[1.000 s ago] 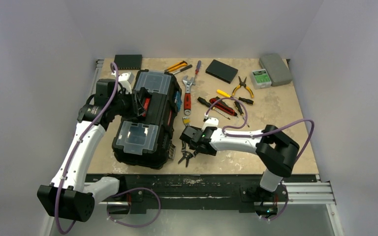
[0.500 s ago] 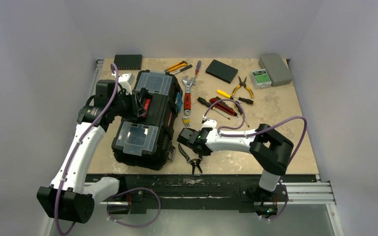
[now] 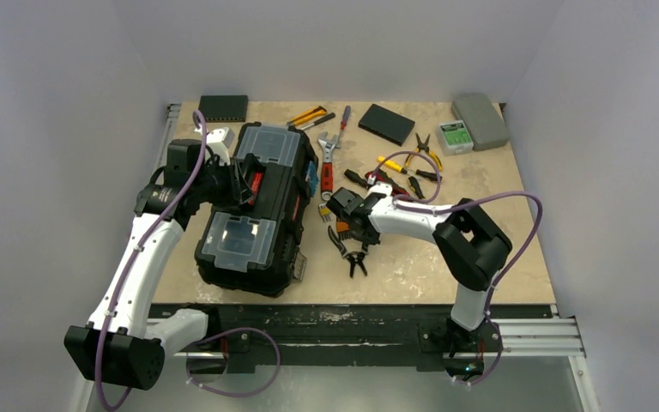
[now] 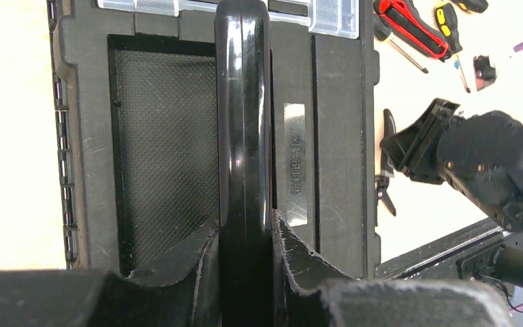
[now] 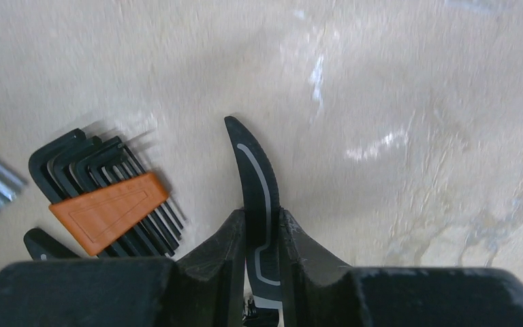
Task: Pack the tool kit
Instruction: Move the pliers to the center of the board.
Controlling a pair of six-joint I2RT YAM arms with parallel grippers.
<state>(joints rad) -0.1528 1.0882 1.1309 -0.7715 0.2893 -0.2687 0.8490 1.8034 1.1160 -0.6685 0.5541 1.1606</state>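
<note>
The tool kit's black toolbox (image 3: pixel 285 199) lies with its lid on top on the left half of the table, with clear-lidded compartments (image 3: pixel 238 240) at both ends. My left gripper (image 4: pixel 245 221) is shut on its black top handle (image 4: pixel 244 102), also seen from above (image 3: pixel 238 182). My right gripper (image 5: pixel 260 218) is shut on one curved handle of black pliers (image 5: pixel 253 163) with a grey line. From above, these pliers (image 3: pixel 353 256) hang from the right gripper (image 3: pixel 347 225) just right of the toolbox.
A hex key set in an orange holder (image 5: pixel 102 204) lies by the right gripper. Behind are a red wrench (image 3: pixel 327 167), screwdrivers (image 3: pixel 386 182), yellow pliers (image 3: pixel 423 153), a yellow knife (image 3: pixel 307 114), a flat black box (image 3: pixel 386 124), a grey case (image 3: pixel 480 120) and a green-labelled box (image 3: pixel 455 136).
My right gripper has shut on the black pliers near the front edge and carried them back and to the right. The left arm has not moved.
</note>
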